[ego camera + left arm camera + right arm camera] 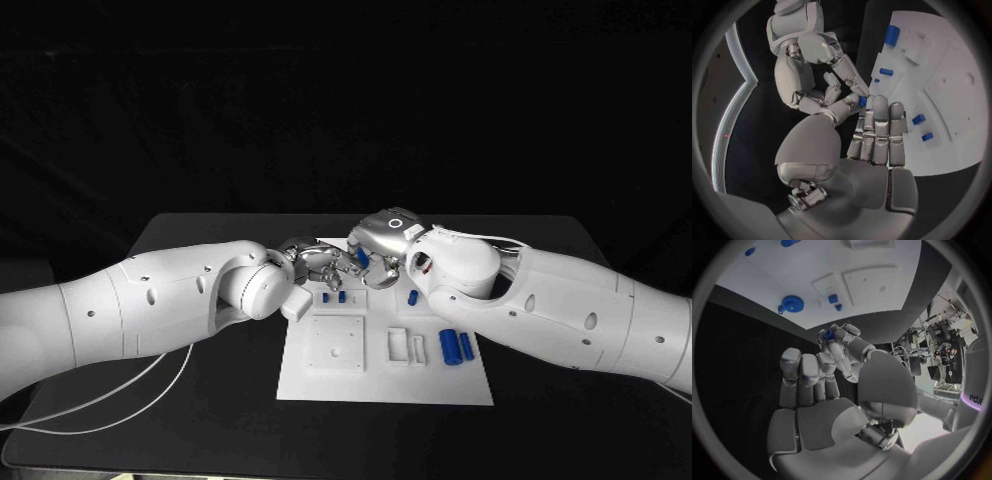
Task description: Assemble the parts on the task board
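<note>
You see both hands meet over the task board: the left hand and the right hand pinch one small blue part between their fingertips.

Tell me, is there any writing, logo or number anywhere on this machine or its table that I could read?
"arpa": dark upside-down letters at the rim of the right wrist view, cut off by the circle's edge, on the robot's own body; the rest cannot be read.
Task board: no writing to be seen.
Left hand and right hand: no legible marks.
</note>
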